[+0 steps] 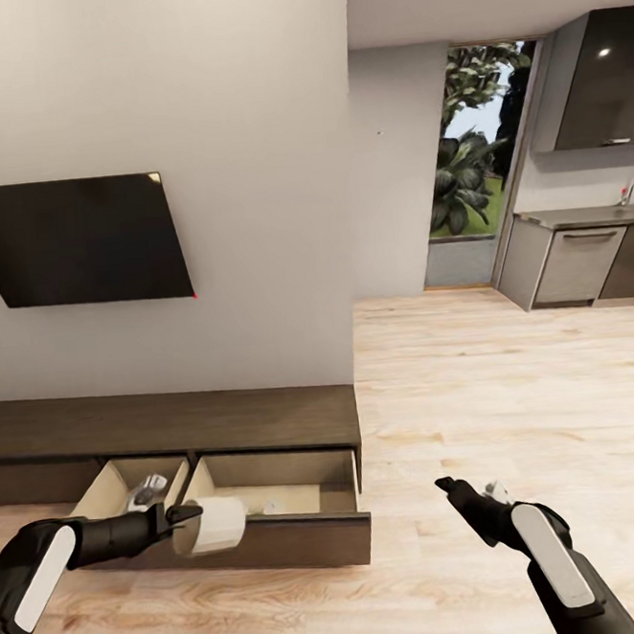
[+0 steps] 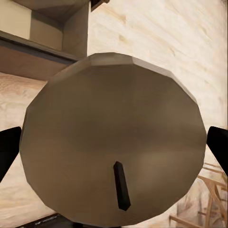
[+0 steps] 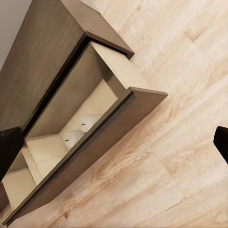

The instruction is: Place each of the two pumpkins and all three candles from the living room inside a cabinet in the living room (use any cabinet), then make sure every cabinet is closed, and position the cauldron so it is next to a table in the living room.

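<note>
Fingers of the left hand (image 1: 181,523) pinch a fat cream candle (image 1: 216,524) on both sides, holding it over the front edge of the open drawer (image 1: 279,541) in the brown cabinet (image 1: 173,428). Right-hand fingers (image 1: 449,487) are spread apart, holding nothing, above the wood floor (image 1: 477,389).

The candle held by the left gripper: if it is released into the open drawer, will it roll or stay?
The candle is a short, faceted cylinder held on its side by the left gripper, so it may roll a little once dropped. Its flat ends suggest it would stand steady if set upright. The walls of the drawer should probably stop any rolling.
</note>
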Robot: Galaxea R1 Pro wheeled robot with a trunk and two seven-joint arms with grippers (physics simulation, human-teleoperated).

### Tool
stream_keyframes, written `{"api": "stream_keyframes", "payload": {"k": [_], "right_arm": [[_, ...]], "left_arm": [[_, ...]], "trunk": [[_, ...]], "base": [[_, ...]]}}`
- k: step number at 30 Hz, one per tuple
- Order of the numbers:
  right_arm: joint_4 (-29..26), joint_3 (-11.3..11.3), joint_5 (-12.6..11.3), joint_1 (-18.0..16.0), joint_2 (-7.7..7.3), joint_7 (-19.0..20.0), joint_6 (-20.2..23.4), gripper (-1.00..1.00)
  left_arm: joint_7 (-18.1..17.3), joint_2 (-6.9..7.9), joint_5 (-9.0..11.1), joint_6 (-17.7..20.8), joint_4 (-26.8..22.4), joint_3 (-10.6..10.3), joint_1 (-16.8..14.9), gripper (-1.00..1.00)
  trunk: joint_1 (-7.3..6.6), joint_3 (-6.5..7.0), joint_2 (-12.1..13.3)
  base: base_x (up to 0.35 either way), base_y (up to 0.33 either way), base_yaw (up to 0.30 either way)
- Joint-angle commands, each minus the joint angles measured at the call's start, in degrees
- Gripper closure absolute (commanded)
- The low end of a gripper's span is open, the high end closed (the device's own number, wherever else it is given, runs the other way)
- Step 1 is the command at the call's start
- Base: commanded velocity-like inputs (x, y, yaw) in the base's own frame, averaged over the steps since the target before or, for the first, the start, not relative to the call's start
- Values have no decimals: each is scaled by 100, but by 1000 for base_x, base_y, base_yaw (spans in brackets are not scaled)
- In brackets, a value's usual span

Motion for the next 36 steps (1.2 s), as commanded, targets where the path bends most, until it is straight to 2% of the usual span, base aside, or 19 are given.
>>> {"api": "stream_keyframes", "payload": {"k": [1,5,10,13,22,25,28,36], "right_arm": [[-5,9,-3,-1,2,6,2,-100],[-16,78,1,-1,3,21,11,-100],[-22,213,11,-2,5,24,7,-100],[-22,228,15,-2,2,31,6,-100],[18,187,8,0,-33,60,8,-100],[32,180,11,0,-54,193,9,-100],[44,185,17,0,-54,322,6,-100],[48,179,24,0,-46,358,5,-100]], "left_arm": [[-20,-4,17,0,-1,-3,-1,100],[-217,-23,57,0,-1,-10,-1,100],[-1051,-9,53,0,21,0,-2,100],[-1260,-9,41,0,32,4,1,100],[-1329,-30,4,-5,35,-4,5,100],[-1330,-29,5,-5,36,-4,5,100],[-1330,-29,3,-5,38,2,6,100],[-1330,-29,-4,-5,39,-10,6,100]], "trunk": [[-23,19,42],[-110,90,202],[-154,126,283],[-154,126,283],[-154,126,283],[-154,128,283],[-154,144,283],[-154,201,283]], "base": [[0,0,0],[0,0,0],[0,0,0],[2,0,0],[234,0,0],[320,0,-12],[254,0,-145],[129,0,-203]]}}
